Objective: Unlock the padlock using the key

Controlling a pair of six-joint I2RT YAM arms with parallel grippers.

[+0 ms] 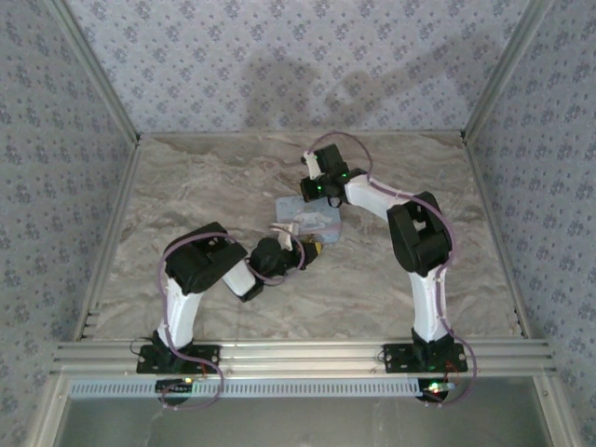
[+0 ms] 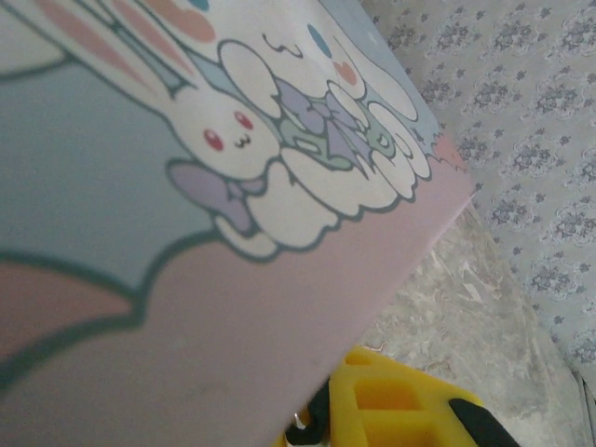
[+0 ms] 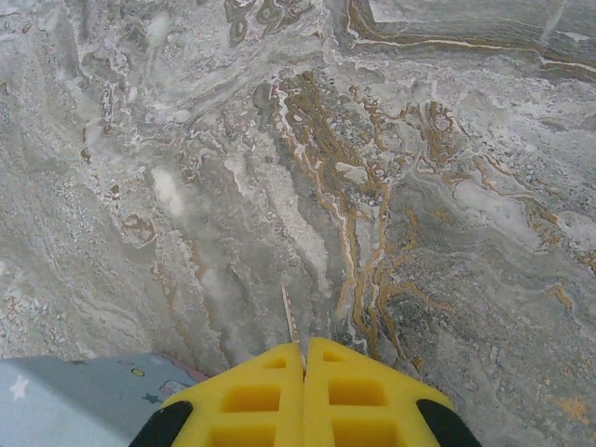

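The pale blue and pink tin (image 1: pixel 308 222) with cartoon rabbits lies mid-table. In the left wrist view the tin (image 2: pixel 233 233) is very close and tilted. My left gripper (image 1: pixel 305 250) is closing at its near edge; one yellow finger (image 2: pixel 396 396) is beside its pink side, and the other is hidden behind it. The padlock is hidden. My right gripper (image 3: pixel 304 352) is shut, and a thin metal key (image 3: pixel 290 321) sticks out between its yellow fingertips over the marble. From above, this gripper (image 1: pixel 311 191) hovers at the tin's far edge. A corner of the tin (image 3: pixel 74 400) lies beside it.
The marble tabletop (image 1: pixel 205 177) is walled by patterned panels on the left, back and right. An aluminium rail (image 1: pixel 298 354) runs along the near edge, where both arm bases are bolted.
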